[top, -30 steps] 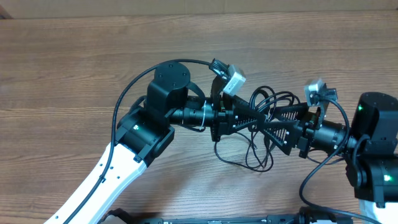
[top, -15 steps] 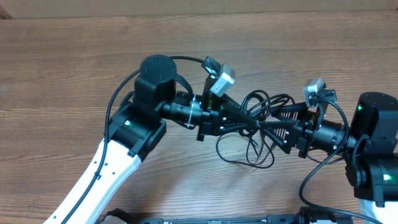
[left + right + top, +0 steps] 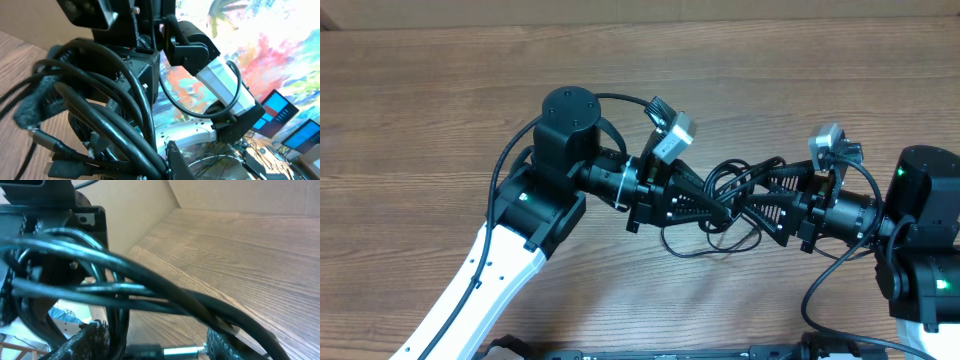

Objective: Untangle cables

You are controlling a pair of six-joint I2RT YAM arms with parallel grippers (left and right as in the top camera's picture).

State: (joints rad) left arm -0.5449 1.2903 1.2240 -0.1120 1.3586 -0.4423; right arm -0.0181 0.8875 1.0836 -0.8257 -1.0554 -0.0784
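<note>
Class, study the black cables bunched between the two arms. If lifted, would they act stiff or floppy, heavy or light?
Probably floppy: the cables form loose, uneven loops. Likely light, being thin cords. They may snag rather than slide apart, since several strands cross one another.

Your left hand [image 3: 713, 208] comes in from the left and is pinched tight on the cables [image 3: 732, 182]. Your right hand [image 3: 754, 207] faces it from the right, fingers parted around the same bunch. The hands nearly meet tip to tip. Cable loops arch on one side of them and trail on the other over the wooden surface [image 3: 440, 110].
</note>
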